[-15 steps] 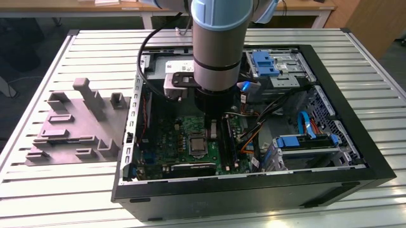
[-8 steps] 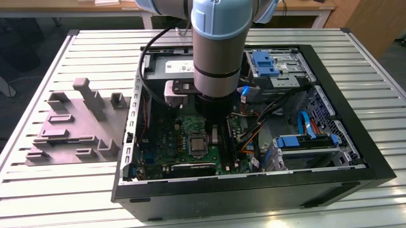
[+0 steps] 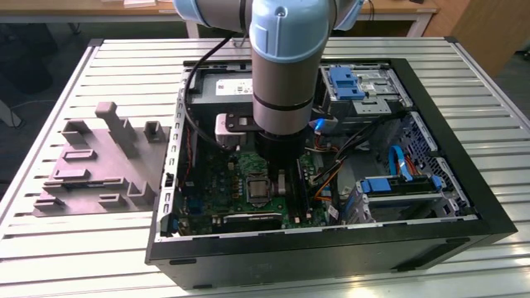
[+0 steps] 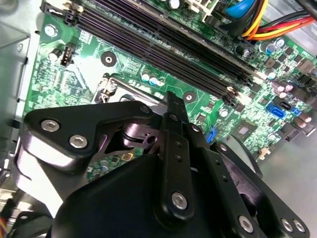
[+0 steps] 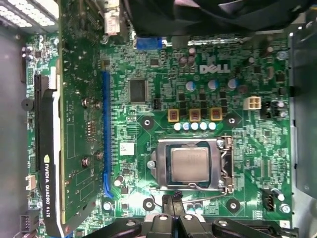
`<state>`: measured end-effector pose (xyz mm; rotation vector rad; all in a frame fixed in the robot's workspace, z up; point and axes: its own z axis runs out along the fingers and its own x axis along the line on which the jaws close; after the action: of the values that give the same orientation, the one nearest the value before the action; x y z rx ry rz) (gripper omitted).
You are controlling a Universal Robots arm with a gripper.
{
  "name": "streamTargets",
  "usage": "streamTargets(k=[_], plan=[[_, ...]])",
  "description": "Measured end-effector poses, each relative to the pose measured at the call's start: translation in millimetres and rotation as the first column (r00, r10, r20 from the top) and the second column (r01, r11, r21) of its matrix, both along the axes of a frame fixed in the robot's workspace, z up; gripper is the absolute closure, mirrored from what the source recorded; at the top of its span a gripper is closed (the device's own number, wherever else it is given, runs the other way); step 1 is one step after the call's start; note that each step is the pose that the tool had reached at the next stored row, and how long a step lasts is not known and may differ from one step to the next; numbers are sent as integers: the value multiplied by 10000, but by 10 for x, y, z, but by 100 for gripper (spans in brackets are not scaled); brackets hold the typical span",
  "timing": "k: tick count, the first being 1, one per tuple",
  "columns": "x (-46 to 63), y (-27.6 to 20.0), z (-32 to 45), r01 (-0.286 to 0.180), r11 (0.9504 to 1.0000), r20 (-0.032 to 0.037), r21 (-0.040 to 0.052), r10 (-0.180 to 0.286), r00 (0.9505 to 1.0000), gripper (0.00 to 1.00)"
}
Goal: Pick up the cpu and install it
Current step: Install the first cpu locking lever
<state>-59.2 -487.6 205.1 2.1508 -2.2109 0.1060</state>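
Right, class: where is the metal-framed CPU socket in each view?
Exterior view: socket on the motherboard, beside the arm.
Second wrist view: socket corner just past the gripper.
First wrist view: socket beyond the gripper, cpu inside.
Shared landmark: the green motherboard.

The computer case (image 3: 331, 245) lies open on the slatted table (image 3: 66, 261), with the moulded tray (image 3: 95, 164) beside it on the exterior view's left. Inside the case lies the motherboard (image 5: 163, 74); the cpu (image 5: 189, 165) sits in its socket (image 5: 225, 163), the graphics card (image 5: 74, 124) close to the socket.
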Motion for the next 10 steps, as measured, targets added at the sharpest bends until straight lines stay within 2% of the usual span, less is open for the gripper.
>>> streamTargets(k=[5,10], plan=[[-2,-14,-35,-297,9996,0,1,297,9996,89],[-5,-15,-89,-337,9994,-3,-1,337,9994,89]])
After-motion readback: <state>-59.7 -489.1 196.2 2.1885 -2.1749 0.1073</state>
